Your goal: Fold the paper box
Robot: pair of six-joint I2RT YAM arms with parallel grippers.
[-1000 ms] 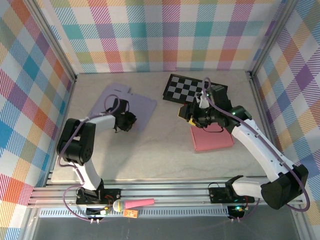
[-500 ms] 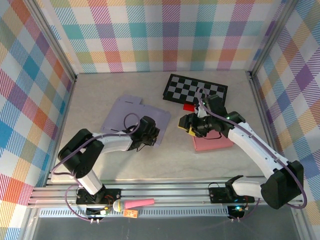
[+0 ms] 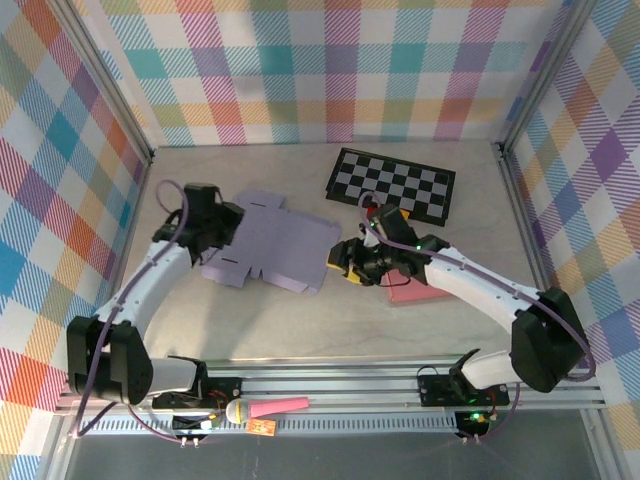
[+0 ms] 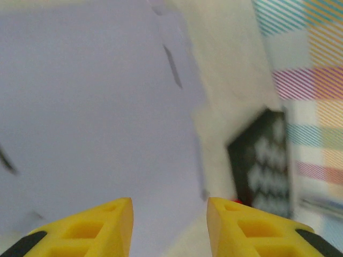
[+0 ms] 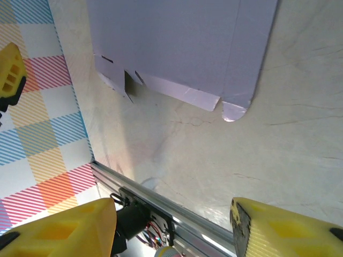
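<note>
Paper box (image 3: 270,250) lying flat and unfolded, left of the checkered board (image 3: 392,186), left gripper (image 3: 222,232) over the box edge farthest from the board, we see its fingers apart and empty, right gripper (image 3: 347,264) between box and board, wide open, holding nothing.

Both arms outstretched, left pincer (image 4: 169,203) and right pincer (image 5: 171,209) well above the table, jaws apart, nothing between them.
</note>
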